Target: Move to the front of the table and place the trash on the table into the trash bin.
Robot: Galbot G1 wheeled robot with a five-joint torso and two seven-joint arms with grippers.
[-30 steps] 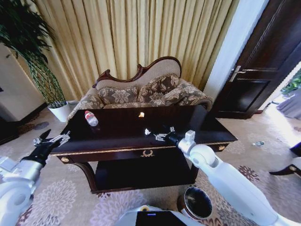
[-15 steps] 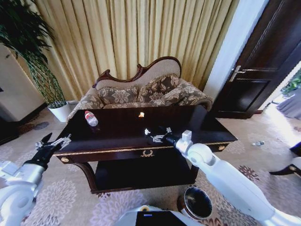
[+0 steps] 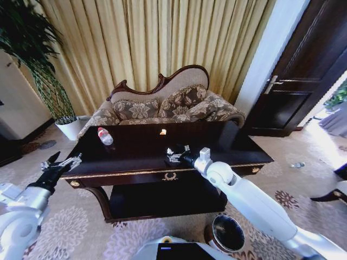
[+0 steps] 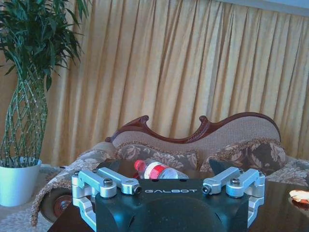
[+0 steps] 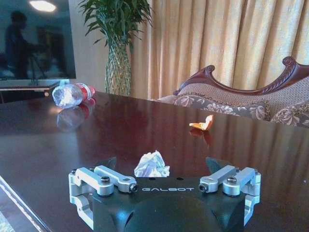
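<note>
Two trash scraps [image 3: 162, 131] on one table [image 3: 135, 146]; right end effector [image 3: 174, 155] open around the white one [image 5: 151, 165]

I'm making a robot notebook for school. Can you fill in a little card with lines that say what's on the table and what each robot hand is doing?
table: dark, glossy, holds both scraps and the bottle
white scrap: crumpled, lying between the open fingers of the right gripper
yellow scrap: farther back, near the sofa side
bottle: lying on its side, red label
left gripper: open, off the table's left end
trash bin: on the floor, front right
</note>
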